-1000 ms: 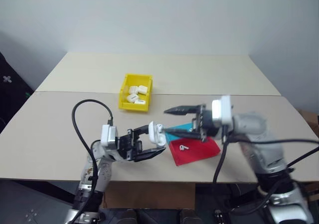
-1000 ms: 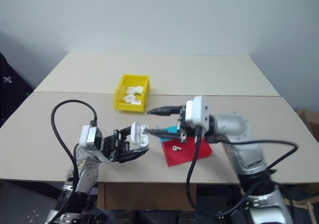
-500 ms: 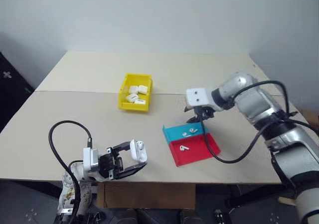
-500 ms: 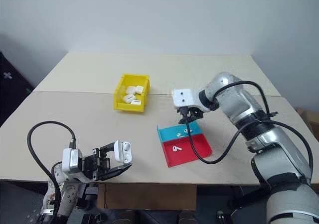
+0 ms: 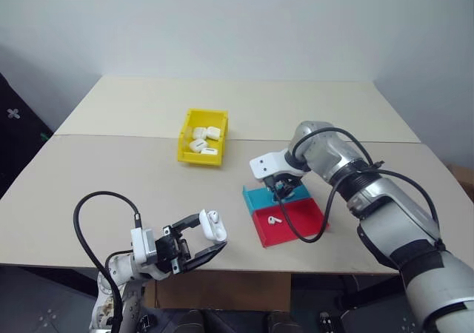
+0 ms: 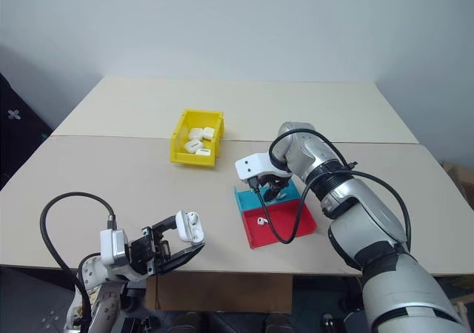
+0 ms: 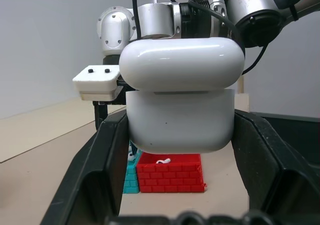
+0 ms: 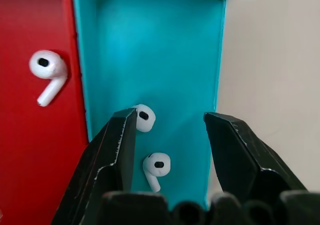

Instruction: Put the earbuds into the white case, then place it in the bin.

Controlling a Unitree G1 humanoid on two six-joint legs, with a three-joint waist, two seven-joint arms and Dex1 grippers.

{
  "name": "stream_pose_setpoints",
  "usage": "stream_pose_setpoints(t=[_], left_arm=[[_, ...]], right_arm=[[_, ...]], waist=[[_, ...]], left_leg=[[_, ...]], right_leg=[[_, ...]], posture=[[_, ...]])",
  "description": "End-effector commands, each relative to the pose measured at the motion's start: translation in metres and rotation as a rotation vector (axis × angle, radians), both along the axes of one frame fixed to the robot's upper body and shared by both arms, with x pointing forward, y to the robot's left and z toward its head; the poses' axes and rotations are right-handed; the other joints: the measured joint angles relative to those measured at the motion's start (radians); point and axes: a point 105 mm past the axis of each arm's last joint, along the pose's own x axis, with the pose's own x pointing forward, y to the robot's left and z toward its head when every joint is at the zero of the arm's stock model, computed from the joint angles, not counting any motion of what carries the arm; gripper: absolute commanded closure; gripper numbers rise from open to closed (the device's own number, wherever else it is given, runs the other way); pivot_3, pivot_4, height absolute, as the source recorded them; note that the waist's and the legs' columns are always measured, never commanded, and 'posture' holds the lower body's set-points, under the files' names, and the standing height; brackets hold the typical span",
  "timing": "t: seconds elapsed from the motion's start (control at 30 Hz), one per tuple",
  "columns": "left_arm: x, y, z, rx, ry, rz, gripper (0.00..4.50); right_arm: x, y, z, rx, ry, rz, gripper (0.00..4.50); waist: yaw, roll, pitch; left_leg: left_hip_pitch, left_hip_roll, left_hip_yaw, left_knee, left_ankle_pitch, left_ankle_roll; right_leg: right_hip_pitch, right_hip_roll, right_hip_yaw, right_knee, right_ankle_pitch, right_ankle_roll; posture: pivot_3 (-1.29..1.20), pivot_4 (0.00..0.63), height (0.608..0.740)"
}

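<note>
We see a pale table (image 5: 111, 177) made of two tops pushed together, with a seam running across it. Toward its middle stands the yellow bin (image 5: 201, 137), which has several small white cases lying inside. Nearer the front edge, well apart from the bin, a blue tray (image 5: 261, 197) and a red tray (image 5: 292, 222) sit side by side, touching. Our right gripper (image 8: 170, 130) points steeply down into the blue tray, its fingers parted with nothing between them yet; two earbuds (image 8: 156, 166) lie on the blue floor in that gap, one of them right against one finger. A third earbud (image 8: 47, 70) lies alone in the red tray. Our left gripper (image 5: 204, 243) hovers at the front edge of the table, to the left of the trays, and its fingers are clamped on the white case (image 7: 181, 102), gripping its lower half from both sides. The case's lid stands wide open, and in the head views an earbud shows in its open top.
</note>
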Motion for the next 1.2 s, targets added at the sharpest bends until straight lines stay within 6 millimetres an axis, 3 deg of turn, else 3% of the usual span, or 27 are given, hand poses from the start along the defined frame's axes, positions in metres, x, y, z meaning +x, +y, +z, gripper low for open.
stream_pose_setpoints(t=[0.03,0.3,0.67,1.2], left_arm=[[-0.003,0.0,0.009,-0.001,-0.056,0.005,1.74],[0.0,-0.004,0.009,-0.005,-0.067,-0.001,1.74],[0.001,-0.007,0.009,-0.005,-0.076,-0.011,1.74],[0.0,-0.008,0.008,0.0,-0.087,0.003,1.74]], right_arm=[[0.0,0.003,0.013,0.002,-0.017,0.003,1.9],[-0.001,0.001,0.013,0.002,-0.01,0.003,1.9],[-0.007,-0.006,0.021,0.004,-0.026,0.155,1.9],[-0.001,-0.005,0.001,-0.048,-0.047,0.235,1.9]], waist=[[-0.001,0.0,0.0],[-0.003,0.0,0.0],[-0.003,0.0,0.0],[-0.004,0.0,0.0]], left_leg=[[0.0,0.0,0.0,0.0,0.0,0.0],[0.0,0.0,0.0,0.0,0.0,0.0],[0.001,0.0,0.0,0.0,0.0,0.0],[0.001,0.0,0.0,0.0,0.0,0.0]], right_leg=[[0.0,0.0,0.0,0.0,0.0,0.0],[0.0,0.0,0.0,0.0,0.0,0.0],[0.0,0.0,0.0,0.001,0.0,0.0],[0.001,0.0,0.0,0.0,0.0,0.0]], posture=[[0.0,0.15,0.74],[0.0,0.15,0.74],[0.0,0.15,0.74],[0.0,0.15,0.74]])
